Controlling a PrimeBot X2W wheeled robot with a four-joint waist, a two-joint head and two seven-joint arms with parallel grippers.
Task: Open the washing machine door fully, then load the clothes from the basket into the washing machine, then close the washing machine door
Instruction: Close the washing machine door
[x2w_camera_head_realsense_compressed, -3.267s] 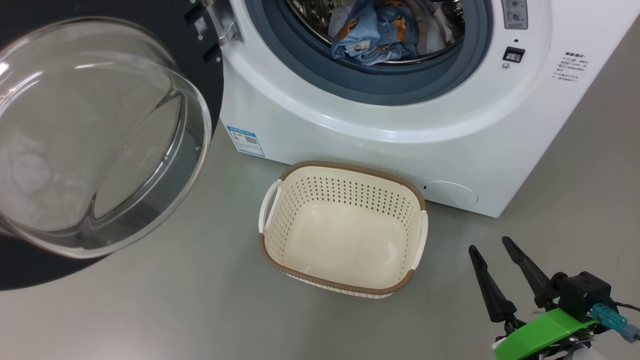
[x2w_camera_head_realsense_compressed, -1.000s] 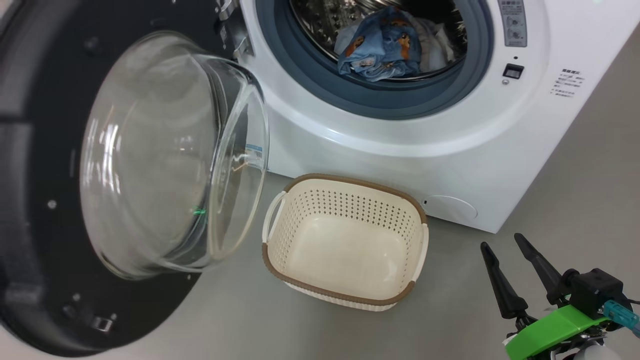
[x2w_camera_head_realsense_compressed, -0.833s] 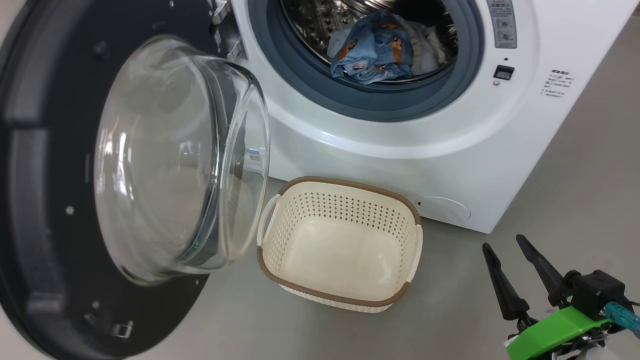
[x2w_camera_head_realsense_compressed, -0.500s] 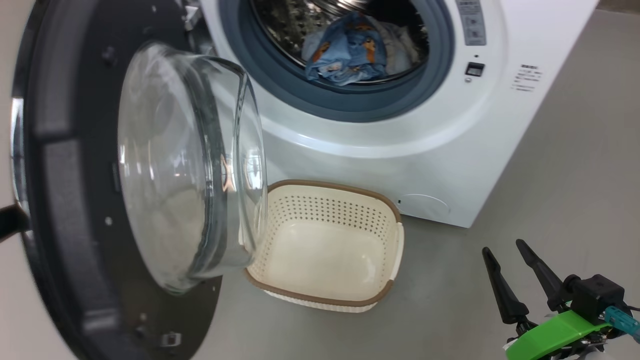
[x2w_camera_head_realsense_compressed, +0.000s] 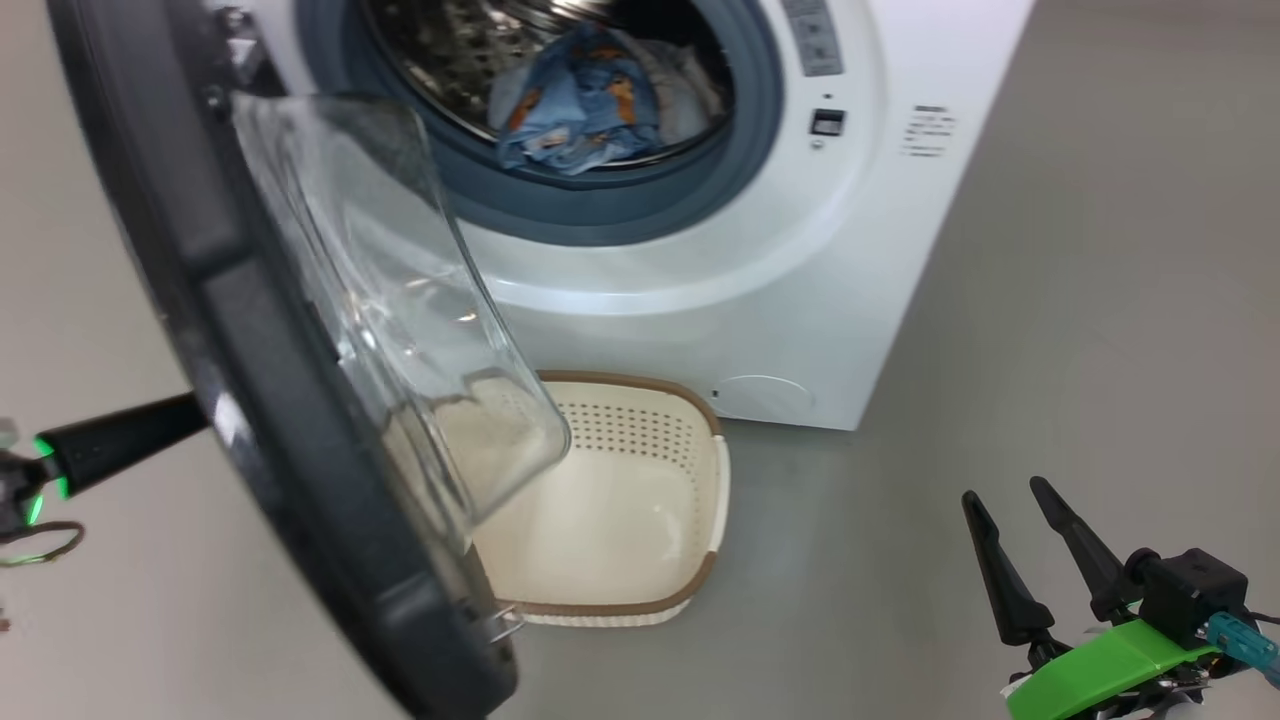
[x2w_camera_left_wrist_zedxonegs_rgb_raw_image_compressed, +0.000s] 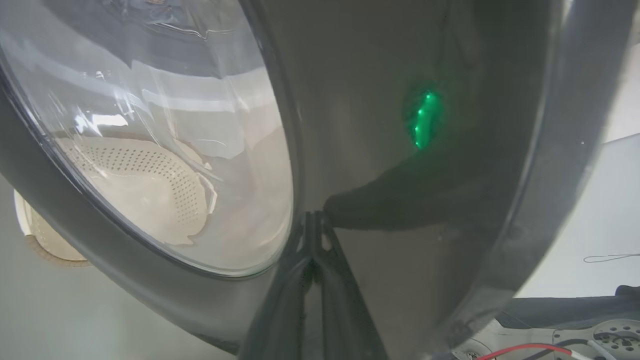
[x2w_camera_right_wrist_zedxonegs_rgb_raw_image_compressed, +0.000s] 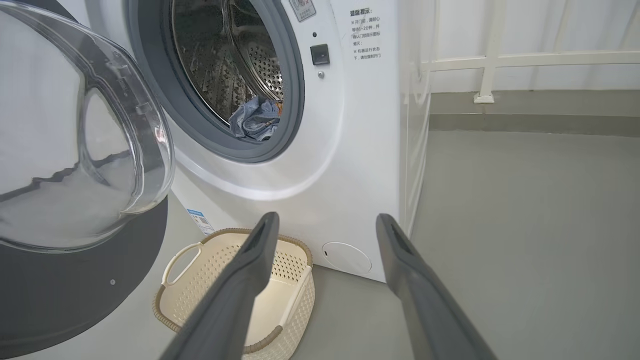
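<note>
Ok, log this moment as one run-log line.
washing machine door: half open | left gripper: shut, tips on its glossy outer rim | right gripper: open, empty | clothes: in steel drum | basket: empty | step: close door

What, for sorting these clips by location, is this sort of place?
Probably a laundry or utility area: a white front-loading washing machine, a perforated basket on grey floor, a pale railing behind.

The washing machine door (x2w_camera_head_realsense_compressed: 260, 340) covers the basket's (x2w_camera_head_realsense_compressed: 695, 480) left half; the paler of the clothes (x2w_camera_head_realsense_compressed: 575, 110) lies mostly buried
</note>
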